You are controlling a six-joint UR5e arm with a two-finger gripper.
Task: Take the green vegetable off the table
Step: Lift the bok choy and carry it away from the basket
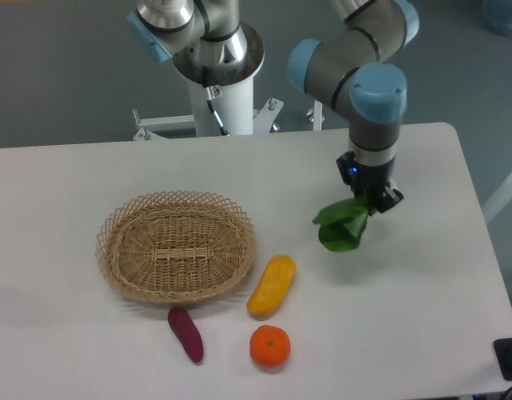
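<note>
The green vegetable [341, 226], a small bok choy with dark floppy leaves, hangs from my gripper [369, 202] at the right of the white table [423, 283]. The leaves droop to the lower left, close to the tabletop; I cannot tell if they touch it. The gripper points down and is shut on the stem end, which is hidden between the fingers.
A woven wicker basket [114, 267] stands at the left. A yellow oblong vegetable [272, 285], an orange [270, 347] and a purple sweet potato [186, 334] lie in front of it. The arm's base [218, 75] stands behind the table's far edge.
</note>
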